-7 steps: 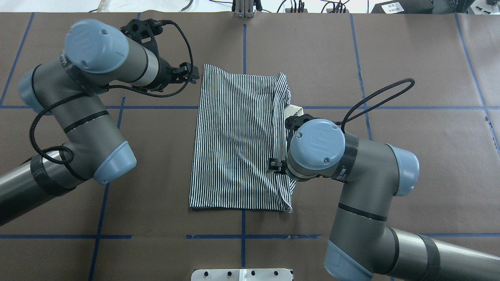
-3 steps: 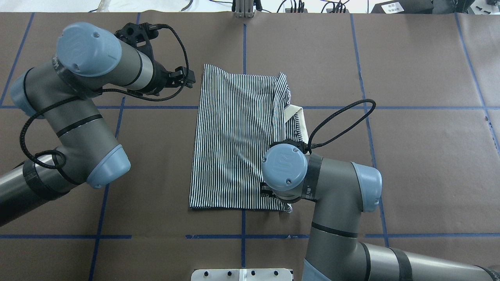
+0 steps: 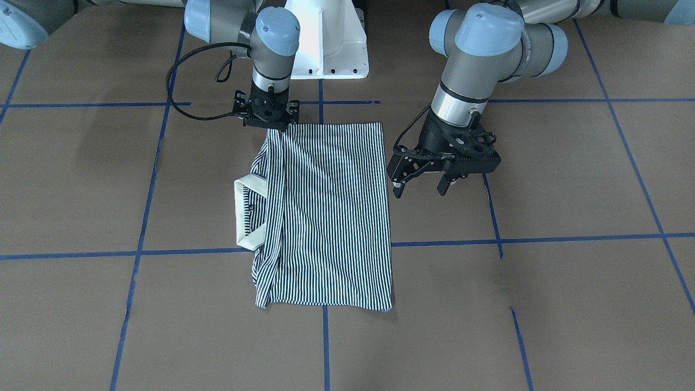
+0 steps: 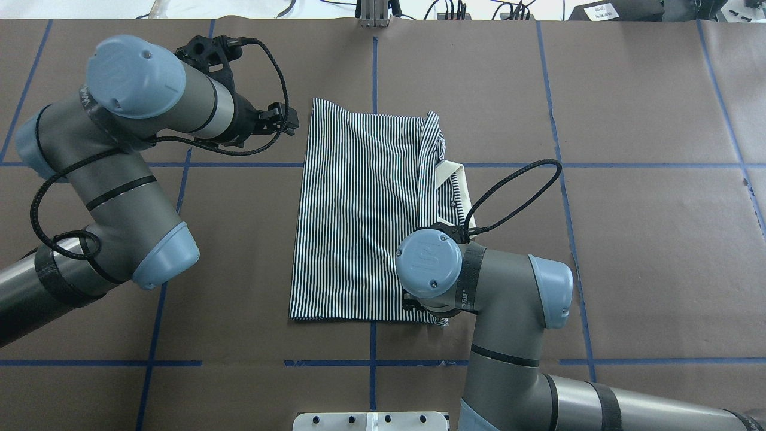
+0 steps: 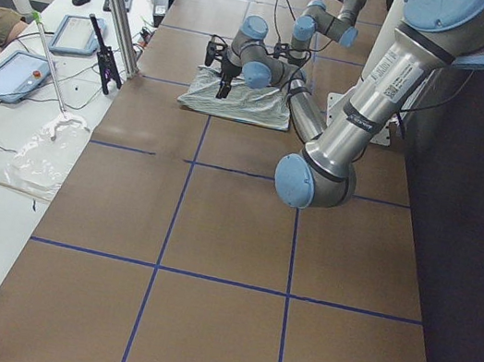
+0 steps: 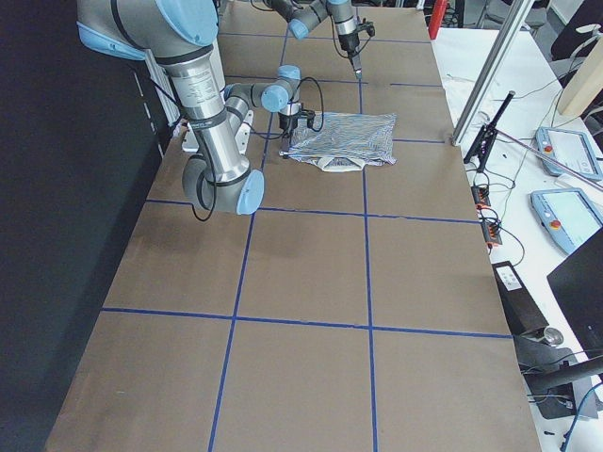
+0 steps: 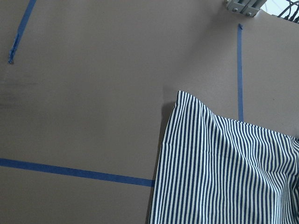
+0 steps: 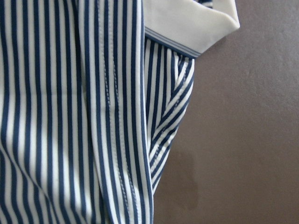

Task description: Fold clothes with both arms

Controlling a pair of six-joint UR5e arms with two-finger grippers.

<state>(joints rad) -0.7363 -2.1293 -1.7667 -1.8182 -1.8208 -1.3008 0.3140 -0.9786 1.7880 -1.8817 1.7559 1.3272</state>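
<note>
A striped shirt lies folded into a long rectangle in the middle of the brown tabletop, its stripes running from the robot's side to the far side. Its left edge is straight and flat, while the right edge is bunched into a loose fold. The cream collar pokes out from under that fold onto the bare tabletop. The left gripper hangs above the tabletop just left of the shirt's left edge, toward the far end, not touching the cloth. Its fingers are spread wide and nothing is between them. The left wrist view looks down on the shirt's far left corner and the bare brown surface beside it. The right gripper points straight down at the shirt's near right corner, right at the cloth. From overhead the right arm covers it, and from across the tabletop I cannot tell whether its fingers pinch the fabric or are apart. The right wrist view shows the stitched right fold and the collar tip up close. Blue tape lines cross the tabletop around the shirt.
</note>
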